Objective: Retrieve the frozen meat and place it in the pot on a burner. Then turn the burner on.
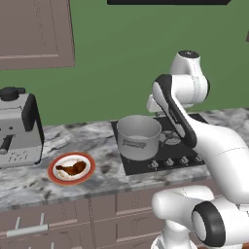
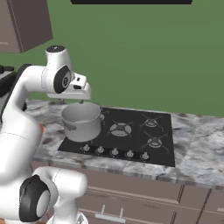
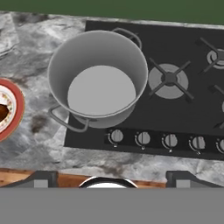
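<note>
The meat (image 1: 70, 168) is seen lying on a plate (image 1: 54, 174) on the surface (image 1: 97, 141), left of the pot (image 1: 138, 136), which is set on the stove (image 2: 148, 140). The gripper (image 3: 112, 179) is held spread wide above the pot, gripping nothing.

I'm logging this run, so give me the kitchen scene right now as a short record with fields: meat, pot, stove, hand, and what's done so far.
meat: frozen meat lies on the orange-rimmed plate, on the counter left of the stove
pot: pot stands on the front left burner, empty inside
stove: black cooktop, row of knobs along its front edge
coffee machine: coffee machine at the far left of the counter
hand: above the pot, looking down into it; holds nothing that I can see
progress: meat not yet in the pot
</note>
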Tool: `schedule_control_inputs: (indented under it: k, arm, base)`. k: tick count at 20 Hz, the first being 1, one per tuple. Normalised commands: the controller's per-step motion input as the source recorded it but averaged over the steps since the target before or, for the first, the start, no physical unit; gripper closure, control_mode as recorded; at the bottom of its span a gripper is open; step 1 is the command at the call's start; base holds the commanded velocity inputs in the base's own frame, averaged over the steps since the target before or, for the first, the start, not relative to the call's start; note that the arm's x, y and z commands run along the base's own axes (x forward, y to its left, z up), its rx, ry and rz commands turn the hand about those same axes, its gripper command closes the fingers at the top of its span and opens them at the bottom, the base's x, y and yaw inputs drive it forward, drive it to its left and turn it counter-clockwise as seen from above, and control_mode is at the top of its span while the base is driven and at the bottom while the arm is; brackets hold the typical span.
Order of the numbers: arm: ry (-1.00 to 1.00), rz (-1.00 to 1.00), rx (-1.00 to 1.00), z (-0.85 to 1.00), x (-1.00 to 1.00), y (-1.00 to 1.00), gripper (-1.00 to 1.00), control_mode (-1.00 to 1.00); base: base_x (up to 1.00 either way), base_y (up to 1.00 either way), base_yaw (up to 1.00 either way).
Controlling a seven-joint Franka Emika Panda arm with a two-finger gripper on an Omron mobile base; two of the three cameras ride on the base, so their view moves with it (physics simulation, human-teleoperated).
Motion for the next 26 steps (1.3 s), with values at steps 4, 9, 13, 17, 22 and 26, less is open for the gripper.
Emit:
schedule_control_inputs:
  k: [4,9,13,17,22,26]
  arm:
    - [0.00,0.04,0.00,0.00,-0.02,0.35,-1.00,-1.00]
    - [0.00,0.07,0.00,-0.01,-0.05,0.46,-1.00,-1.00]
    - [0.00,0.13,0.00,-0.06,-0.11,0.69,-1.00,-1.00]
    - [0.02,0.17,0.00,-0.02,-0.12,0.79,-1.00,-1.00]
    - [0.01,0.22,0.00,-0.04,-0.11,0.91,-1.00,-1.00]
    - [0.02,0.30,-0.04,-0.28,0.00,0.93,-1.00,-1.00]
  base:
    - [0.00,0.00,0.00]
    - [0.00,0.00,0.00]
    - [0.00,0.00,0.00]
    - [0.00,0.00,0.00]
    - [0.00,0.00,0.00]
    - [0.00,0.00,0.00]
